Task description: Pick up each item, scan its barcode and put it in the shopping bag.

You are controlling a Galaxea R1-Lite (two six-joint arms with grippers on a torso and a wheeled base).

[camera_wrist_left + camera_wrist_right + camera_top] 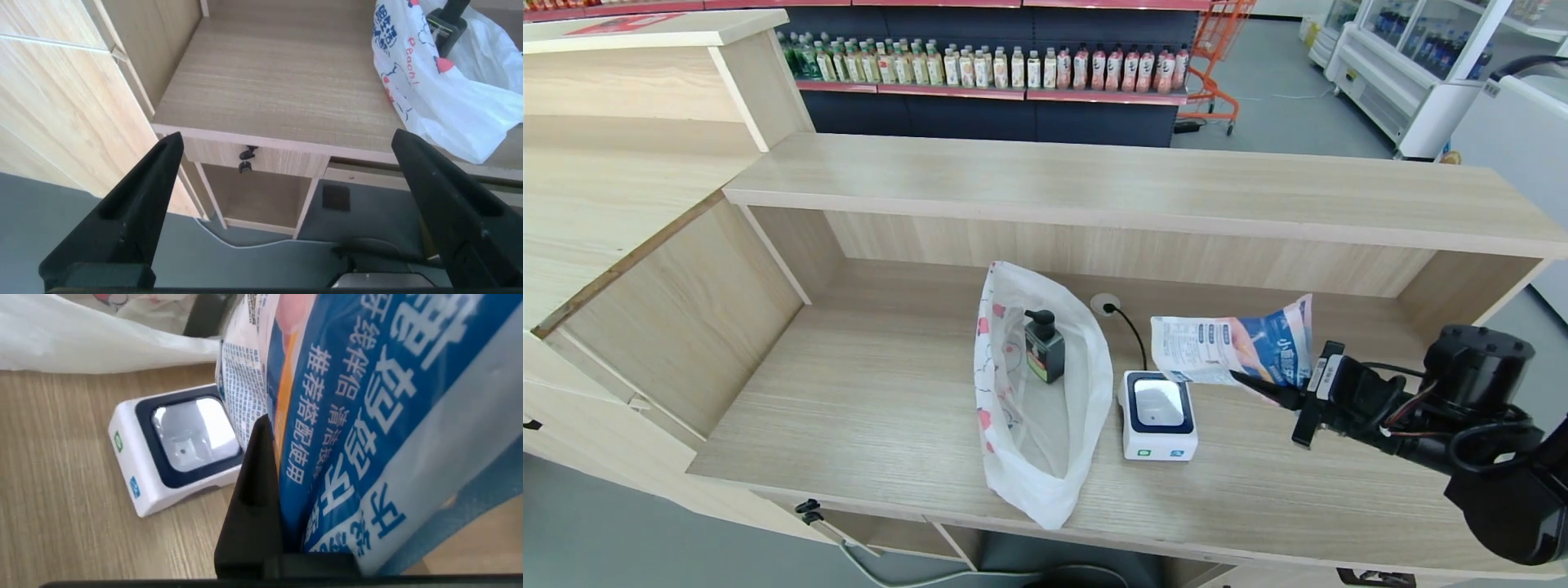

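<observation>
Stretched in low from the right, with the right end effector point(1262, 384) pinched tight on a crinkled blue-and-white packet point(1233, 343), lifted just beside the scanner point(1159, 406). Left end effector point(286, 155) spread wide, empty, off the surface point(278, 73) edge.

The tabletop point(866, 384) is matt, pale wood grain. The scanner point(1159, 414) is smooth white plastic with a glossy window. Beside it, the bag point(1045, 498) is thin, crinkled, translucent plastic. The pouch point(1241, 347) is glossy film.

Wooden counter point(866, 408) — shopping bag point(1045, 433), scanner point(1159, 406)
</observation>
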